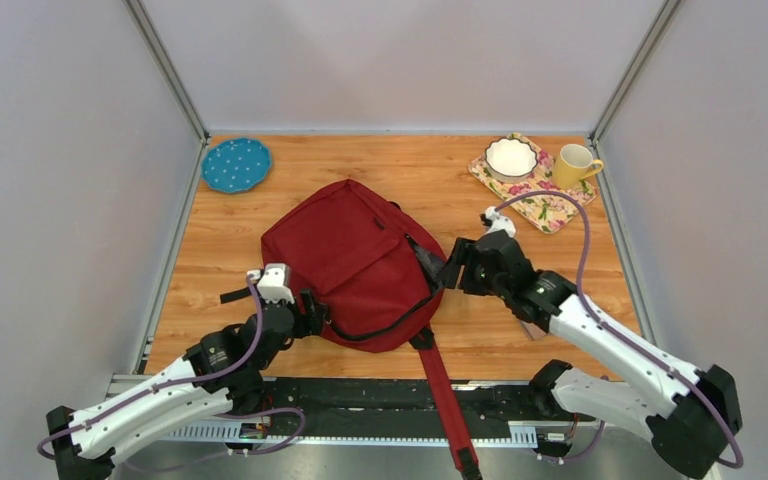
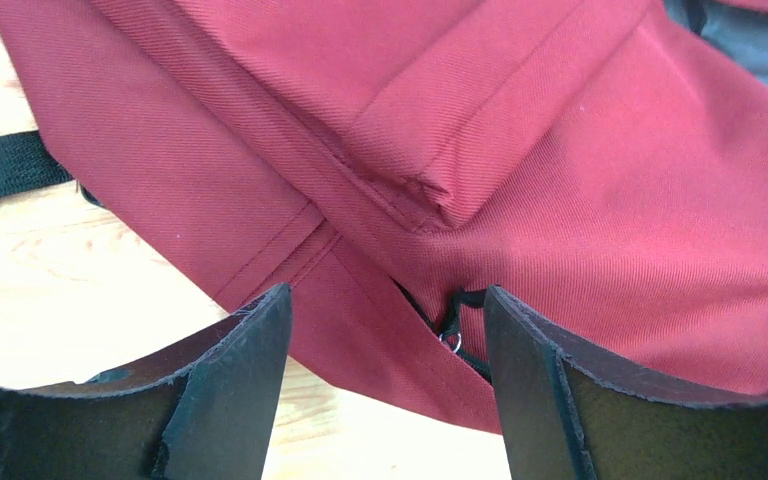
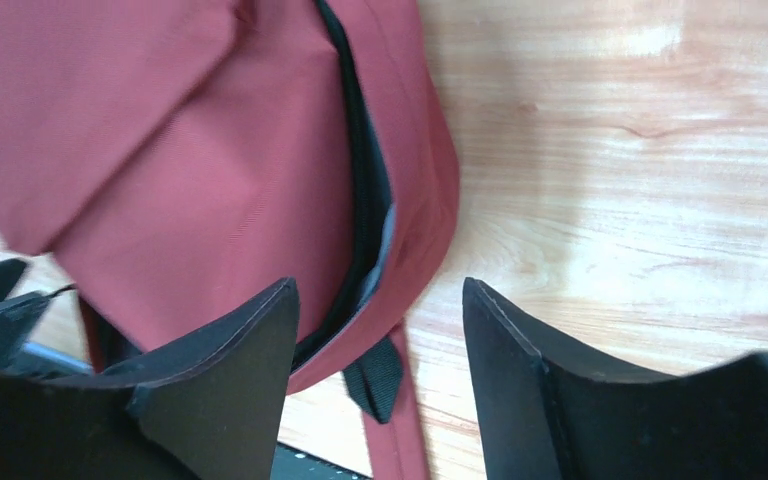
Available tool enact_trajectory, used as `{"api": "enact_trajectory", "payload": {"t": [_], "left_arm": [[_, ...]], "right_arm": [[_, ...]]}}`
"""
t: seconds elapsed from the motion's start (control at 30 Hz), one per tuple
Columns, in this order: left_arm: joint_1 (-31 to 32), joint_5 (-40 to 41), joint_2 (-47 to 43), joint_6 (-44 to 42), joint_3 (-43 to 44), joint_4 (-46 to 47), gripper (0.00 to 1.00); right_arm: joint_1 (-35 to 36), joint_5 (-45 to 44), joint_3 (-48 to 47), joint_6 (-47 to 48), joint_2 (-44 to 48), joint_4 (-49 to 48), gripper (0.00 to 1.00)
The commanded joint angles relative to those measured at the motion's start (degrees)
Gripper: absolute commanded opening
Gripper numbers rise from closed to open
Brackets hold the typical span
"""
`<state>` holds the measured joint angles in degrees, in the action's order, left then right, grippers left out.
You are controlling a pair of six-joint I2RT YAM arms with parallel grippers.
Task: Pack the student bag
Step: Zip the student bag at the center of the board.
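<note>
We log a robot lab test cell: plain grey panels (image 1: 60,150) on aluminium posts (image 1: 166,65) box in a wooden tabletop (image 1: 410,165). Well past the fingers (image 3: 230,370) of the right gripper (image 1: 448,268) sits household crockery: floral tray (image 1: 545,208), white bowl (image 1: 511,157), yellow mug (image 1: 574,165).

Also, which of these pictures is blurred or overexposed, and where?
Top external: evenly lit and sharp, soft shadows beside the student bag. Left wrist: the table is washed out nearly white, the bag's weave crisp. Right wrist: the bag's fabric is smeared at the left, with glare on the table at top.
</note>
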<state>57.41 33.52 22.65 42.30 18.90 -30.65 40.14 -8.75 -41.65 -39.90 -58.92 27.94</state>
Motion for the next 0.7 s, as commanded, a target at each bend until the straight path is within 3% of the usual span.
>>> {"api": "enact_trajectory", "payload": {"t": [0.0, 0.27, 0.37, 0.5, 0.67], "left_arm": [[0.16, 4.36, -5.15, 4.8, -2.19, -0.2, 0.77], [0.07, 2.26, -6.31, 4.02, -4.04, 2.7, 0.77], [0.07, 1.2, -5.78, 3.49, -3.25, 2.62, 0.77], [0.07, 1.02, -5.95, 2.26, -2.29, 2.18, 0.77], [0.07, 1.46, -5.78, 1.29, -1.23, 1.3, 0.77]], "right_arm": [[-0.24, 2.06, -3.44, -0.97, 7.5, -5.43, 0.64], [-0.24, 12.61, -10.1, 0.79, -11.62, -8.7, 0.49], [-0.24, 9.64, -10.3, 1.05, -17.35, -6.33, 0.46], [-0.5, 4.02, -7.67, 1.49, -20.44, -5.62, 0.48], [-1.03, 5.41, -3.36, -0.09, -21.15, -8.51, 0.59]]}}
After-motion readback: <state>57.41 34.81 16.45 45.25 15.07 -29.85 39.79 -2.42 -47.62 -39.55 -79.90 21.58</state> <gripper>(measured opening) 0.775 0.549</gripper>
